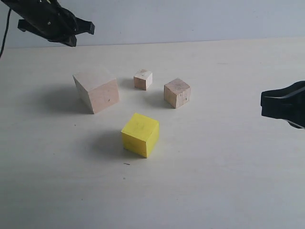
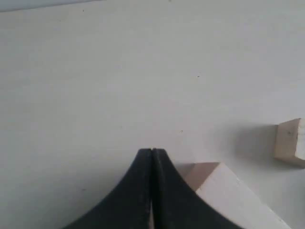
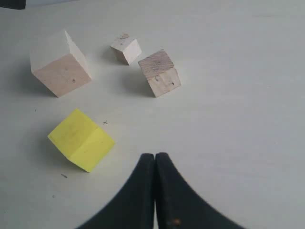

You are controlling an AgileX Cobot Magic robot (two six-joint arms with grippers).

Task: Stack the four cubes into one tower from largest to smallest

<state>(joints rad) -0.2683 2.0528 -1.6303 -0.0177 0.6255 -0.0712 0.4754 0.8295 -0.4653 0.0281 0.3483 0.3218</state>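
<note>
- Nearest in the exterior view: yellow cube, flat on the table, apart from the rest.
- Behind it, in a loose arc: large cube left, medium cube right, tiny cube farthest between them. None touching, none stacked.
- Right edge: right gripper, fingers pressed together, empty. Right wrist view alone takes in all four cubes, yellow closest to the tips.
- Far left: left gripper, likewise closed on nothing. Left wrist view catches only the large cube's corner just beside the tips, plus a cropped smaller pale cube, unidentifiable.

Pale cream table — smooth, evenly lit; plain bluish-white wall behind.
</note>
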